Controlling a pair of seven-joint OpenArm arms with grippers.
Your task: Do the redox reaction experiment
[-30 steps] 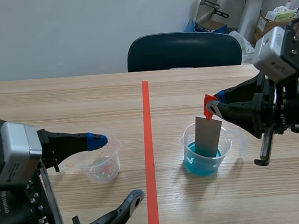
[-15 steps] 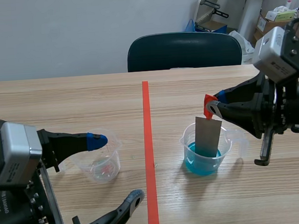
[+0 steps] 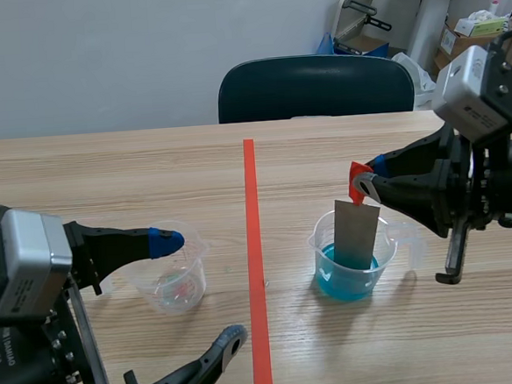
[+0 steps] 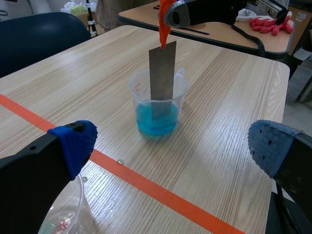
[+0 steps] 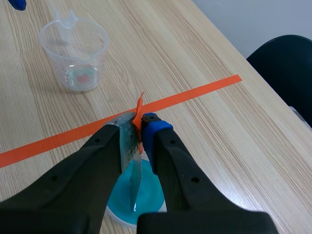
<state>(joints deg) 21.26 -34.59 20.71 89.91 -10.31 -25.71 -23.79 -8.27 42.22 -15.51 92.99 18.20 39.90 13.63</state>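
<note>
grey metal strip [image 3: 357, 235] clamped in r gripper [image 3: 361, 184], dipped in blue-liquid beaker [image 3: 352, 264]; l gripper [image 3: 200, 288] spread wide.

Change over the last second: none visible.
- Right gripper [image 3: 361, 185]: same place above the cup of blue liquid [image 3: 354, 269], fingers clamped as before on the top of the metal strip [image 3: 356, 233].
- Metal strip: same depth in the liquid, same slight lean.
- Left gripper [image 3: 200, 290]: same wide spread, same place by the clear cup [image 3: 147, 274].
- Both cups: no shift on the table.
- Liquid: same level, same colour.
</note>
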